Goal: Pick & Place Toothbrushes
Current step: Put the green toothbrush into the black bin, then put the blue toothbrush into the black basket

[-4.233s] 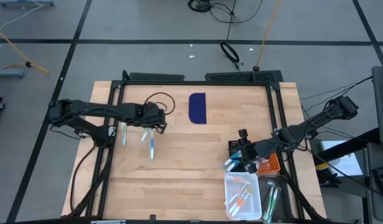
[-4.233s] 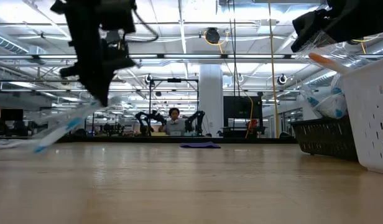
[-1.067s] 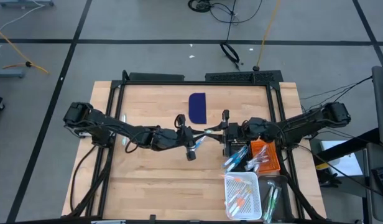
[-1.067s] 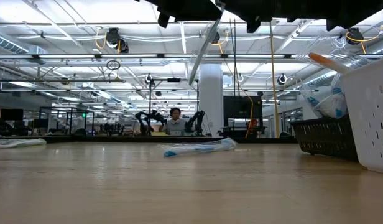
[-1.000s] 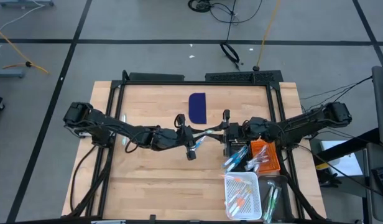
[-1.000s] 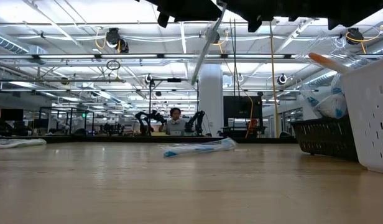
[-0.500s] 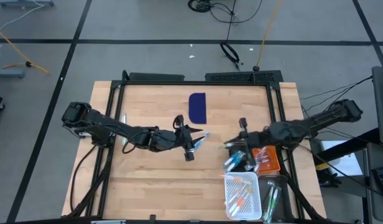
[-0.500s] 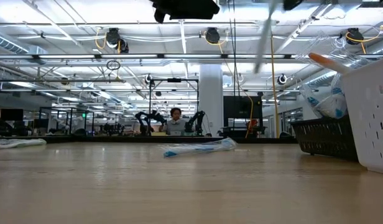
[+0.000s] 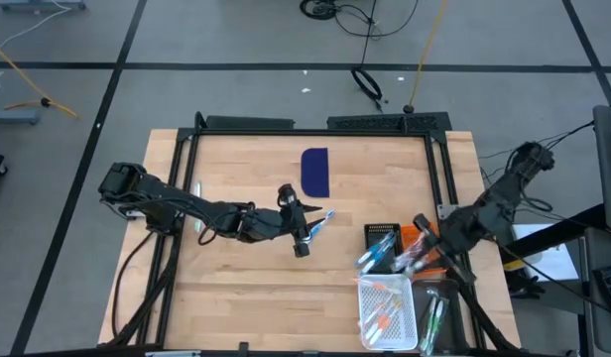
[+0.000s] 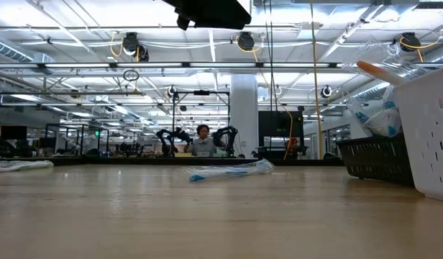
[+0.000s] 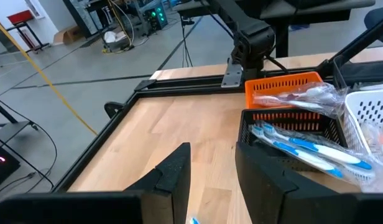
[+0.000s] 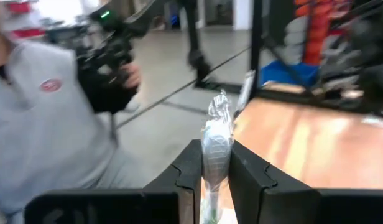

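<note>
A light-blue toothbrush [image 9: 322, 218] lies flat on the table's middle, and shows in the low view too [image 10: 229, 171]. My left gripper [image 9: 306, 231] hovers beside it, open, with nothing between its fingers [image 11: 210, 177]. Another toothbrush [image 9: 197, 192] lies at the far left of the table. My right gripper [image 9: 422, 232] is at the right, above the baskets, shut on a clear-wrapped toothbrush [image 12: 215, 140]. My right gripper pinches the wrapped toothbrush between its two fingers [image 12: 186, 171]. The crinkled wrapper end [image 12: 219, 111] sticks out past the fingertips. The toothbrush is lifted clear of the table and the baskets.
At the near right stand a black basket [image 9: 382, 236] with blue toothbrushes, an orange bin [image 9: 434, 262], a white basket [image 9: 387, 312] and a dark bin [image 9: 437, 315]. A dark blue flat rectangle [image 9: 315, 172] lies at the far middle. A person in grey [image 12: 48, 130] shows beyond the table.
The two grippers met over the table's middle with the wrapped toothbrush between them. My right gripper has since carried it away toward the table's right edge, turning toward the near side, to above the baskets. My left gripper no longer has it.
</note>
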